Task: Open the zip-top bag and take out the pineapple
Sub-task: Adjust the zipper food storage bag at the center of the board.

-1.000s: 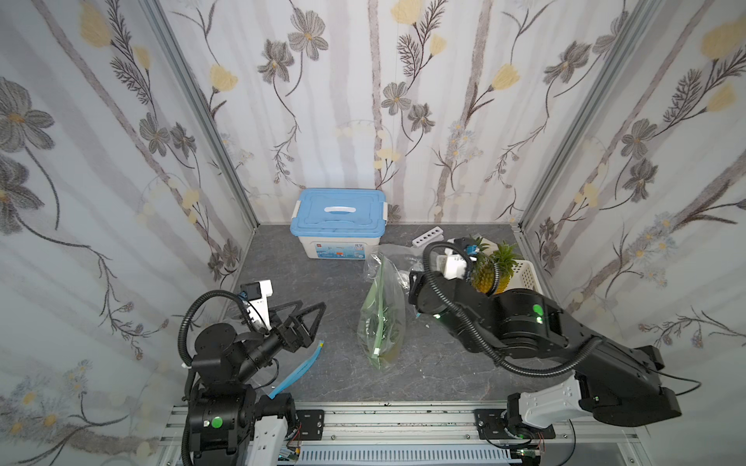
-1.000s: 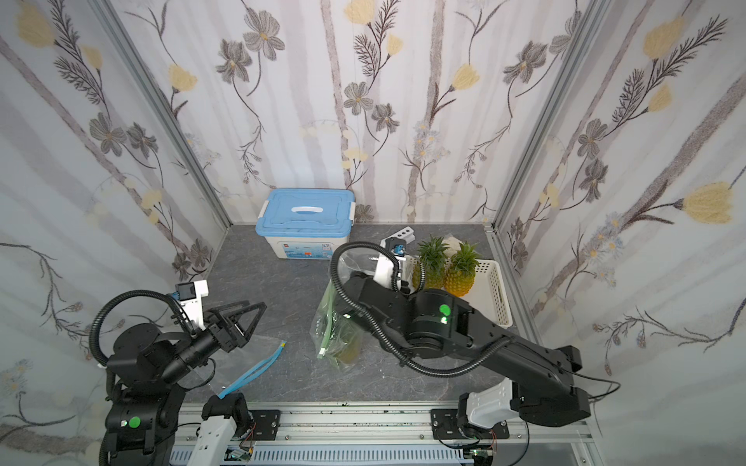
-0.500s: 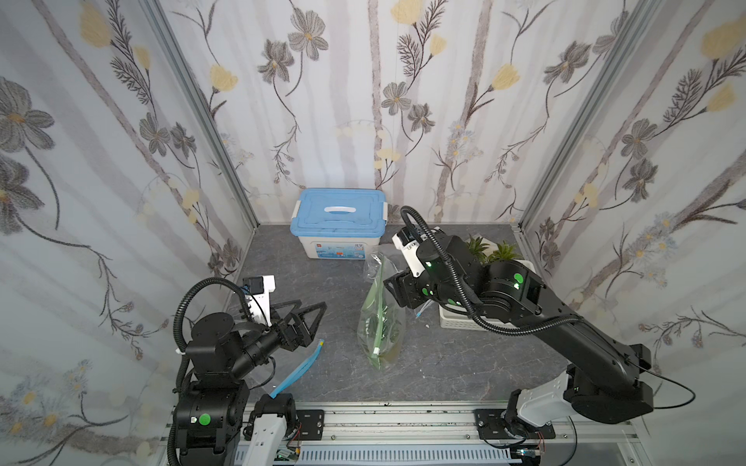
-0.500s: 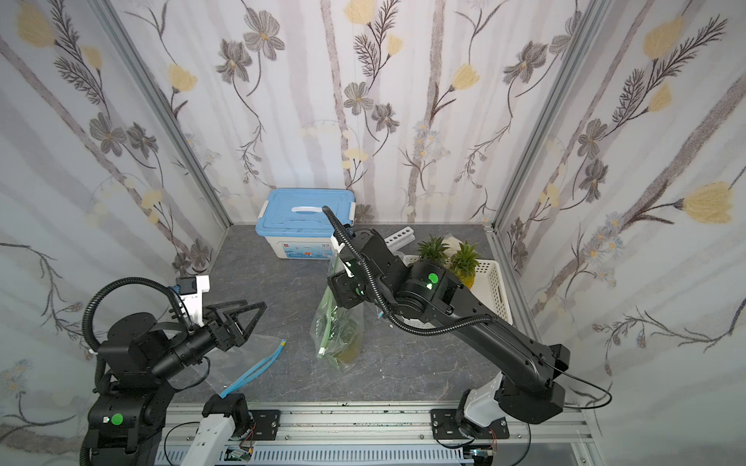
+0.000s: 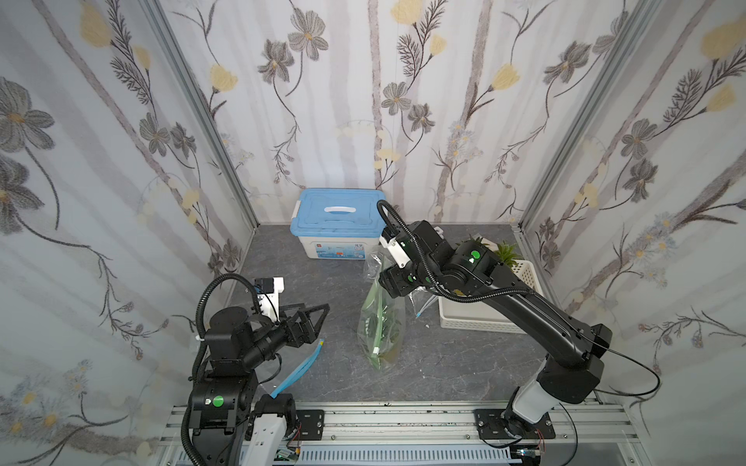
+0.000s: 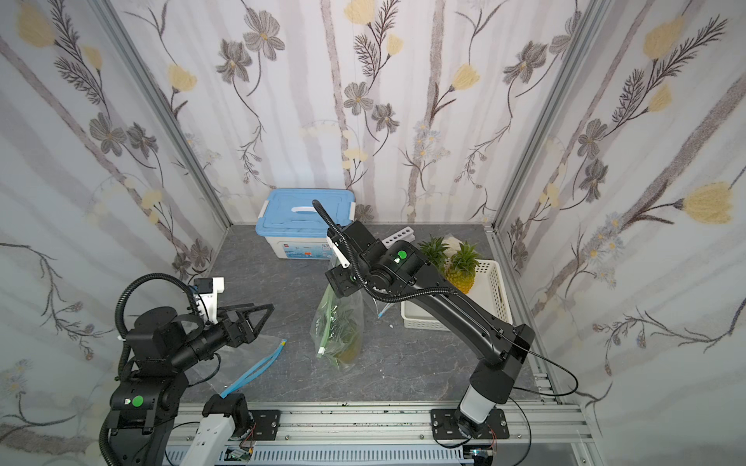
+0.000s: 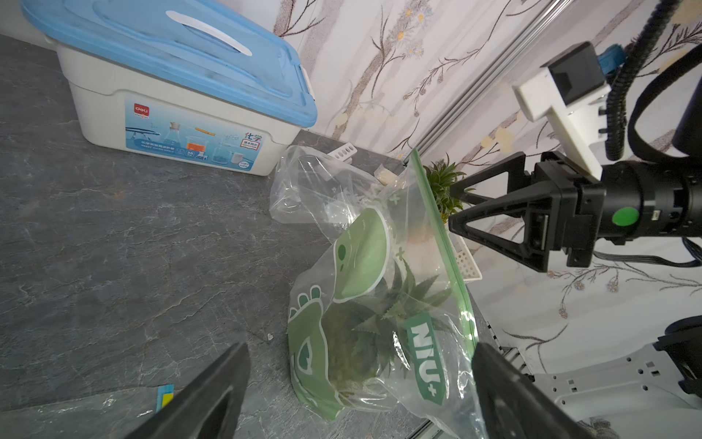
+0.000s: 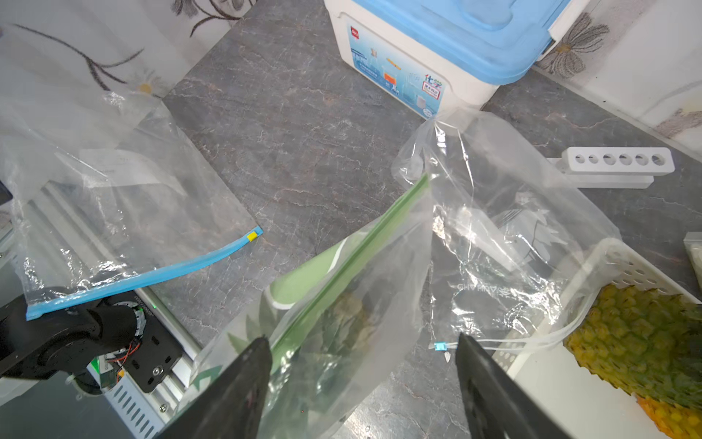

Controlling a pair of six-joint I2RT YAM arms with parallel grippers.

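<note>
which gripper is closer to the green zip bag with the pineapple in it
Right. The right gripper hangs by the top of the green zip bag, jaws open beside its zip strip; the left gripper sits apart off to its side, also open.

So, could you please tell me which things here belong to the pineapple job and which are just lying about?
Job: green-zip bag, the pineapple in it, probably the basket as drop-off.
Lying about: box, blue-zip bag, clear bag, rack, two basket pineapples.
</note>
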